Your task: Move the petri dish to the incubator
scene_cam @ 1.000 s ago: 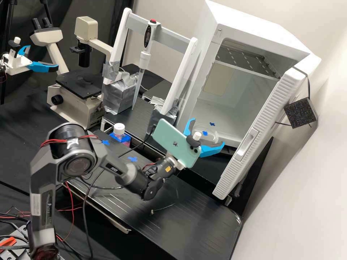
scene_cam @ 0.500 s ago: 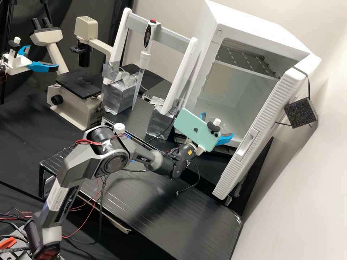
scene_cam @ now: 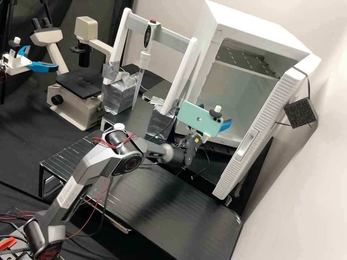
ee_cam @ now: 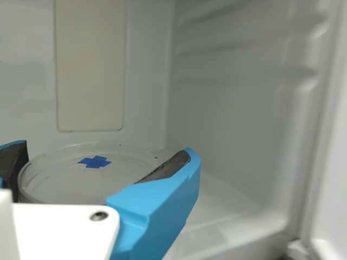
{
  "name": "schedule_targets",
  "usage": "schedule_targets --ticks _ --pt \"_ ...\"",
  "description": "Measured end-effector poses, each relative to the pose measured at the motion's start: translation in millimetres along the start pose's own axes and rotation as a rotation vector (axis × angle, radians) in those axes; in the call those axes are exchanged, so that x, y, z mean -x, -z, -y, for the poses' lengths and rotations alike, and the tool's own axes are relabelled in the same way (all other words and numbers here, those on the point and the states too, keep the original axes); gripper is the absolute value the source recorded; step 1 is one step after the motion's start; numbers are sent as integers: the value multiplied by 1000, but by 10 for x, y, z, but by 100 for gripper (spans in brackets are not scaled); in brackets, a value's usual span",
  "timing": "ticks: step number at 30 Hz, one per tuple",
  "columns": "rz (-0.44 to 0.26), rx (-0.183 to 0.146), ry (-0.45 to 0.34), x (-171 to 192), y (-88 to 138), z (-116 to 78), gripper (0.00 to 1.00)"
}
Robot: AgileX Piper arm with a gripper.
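Hand [scene_cam: 216,113] inside the open incubator [scene_cam: 249,20], closed on the petri dish [ee_cam: 59,183]. Wrist view: clear round dish sits between the two blue fingers [ee_cam: 162,197], dark pads on opposite sides of it. Can't tell if the dish base touches the incubator floor. Blue cross mark [ee_cam: 95,161] sits within the dish outline; can't tell if it's on the dish or under it. Wire shelf [scene_cam: 249,59] up top in the incubator, well above the hand. Door [scene_cam: 235,162] swung open. Phone [scene_cam: 198,118] mounted on the hand, tilted. Elsewhere on the desk [scene_cam: 188,220] side: pipette [scene_cam: 145,57] hanging tip down in its stand [scene_cam: 159,30], microscope [scene_cam: 74,110] beside that, white bottle cap [scene_cam: 119,126] just behind the arm.
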Motion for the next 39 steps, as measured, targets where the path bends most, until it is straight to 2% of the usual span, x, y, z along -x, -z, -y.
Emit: schedule_targets --ticks 5,9,16,17,34,39 --pt "19 27 62 -147 -70 118 0" --pt "39 47 78 -215 -151 159 0" --pt "42 54 68 -302 -211 154 0" --pt "44 54 68 -309 -225 162 100" --pt "41 52 66 -318 -223 155 100" --pt "13 37 74 -254 -217 201 100"
